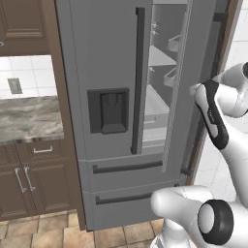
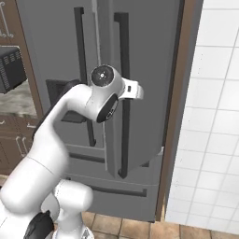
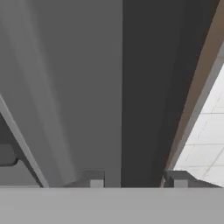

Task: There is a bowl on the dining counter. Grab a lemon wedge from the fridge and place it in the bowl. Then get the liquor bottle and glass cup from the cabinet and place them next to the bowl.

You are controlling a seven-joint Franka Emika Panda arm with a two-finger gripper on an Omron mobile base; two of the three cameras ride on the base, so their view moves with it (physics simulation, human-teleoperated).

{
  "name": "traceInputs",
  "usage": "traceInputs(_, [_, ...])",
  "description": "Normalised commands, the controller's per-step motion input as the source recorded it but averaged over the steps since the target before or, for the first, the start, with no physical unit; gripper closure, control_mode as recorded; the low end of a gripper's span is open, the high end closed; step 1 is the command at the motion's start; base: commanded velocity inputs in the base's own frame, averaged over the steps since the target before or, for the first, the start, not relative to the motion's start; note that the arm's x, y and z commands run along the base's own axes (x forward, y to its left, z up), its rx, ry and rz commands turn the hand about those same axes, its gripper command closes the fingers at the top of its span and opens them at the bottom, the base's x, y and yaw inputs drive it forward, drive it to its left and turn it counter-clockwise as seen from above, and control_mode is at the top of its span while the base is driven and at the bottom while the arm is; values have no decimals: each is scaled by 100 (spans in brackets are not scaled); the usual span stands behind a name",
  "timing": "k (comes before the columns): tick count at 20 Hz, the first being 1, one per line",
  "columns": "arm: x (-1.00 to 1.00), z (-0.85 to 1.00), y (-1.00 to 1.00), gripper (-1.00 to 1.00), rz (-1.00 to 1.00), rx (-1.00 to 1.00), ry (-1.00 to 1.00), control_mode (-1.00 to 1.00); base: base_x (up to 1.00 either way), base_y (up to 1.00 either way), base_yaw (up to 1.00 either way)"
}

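Gripper [image 3: 135, 179] at the fridge [image 1: 111, 72] door

Its fingers stand apart, holding nothing; the dark handle [image 3: 148, 87] lies just ahead between them. The right door is ajar, shelves visible inside.

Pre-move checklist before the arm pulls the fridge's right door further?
1. Fridge right door off its seal: ok, it stands partly open, with shelves showing through the gap in the left base view.
2. Gap wide enough to reach in: not ok, it looks narrow.
3. Gripper astride the right door's handle: ok, the hand view shows a fingertip on each side of the dark bar.
4. Firm grip on the handle: not ok, the fingers stand apart.
5. Lemon wedge located: cannot tell, nothing yellowish is visible on the shelves from here.
6. Swing path free: cannot tell, the white tiled wall is close on the right.
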Motion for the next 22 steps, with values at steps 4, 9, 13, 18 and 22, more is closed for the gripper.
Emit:
traceInputs(4, [-35, -1, -29, -100, 0, 0, 14, -100, 0, 0, 0])
traceInputs(9, [-56, 0, 36, -100, 7, -14, -5, -100, 0, 0, 0])
traceInputs(13, [-40, 10, 84, -100, 7, -38, -4, -100, 0, 0, 0])
traceInputs(18, [-7, 13, 100, -100, 9, -38, 3, -100, 0, 0, 0])
traceInputs(22, [72, 3, 98, -100, 4, -29, 23, -100, 0, 0, 0])
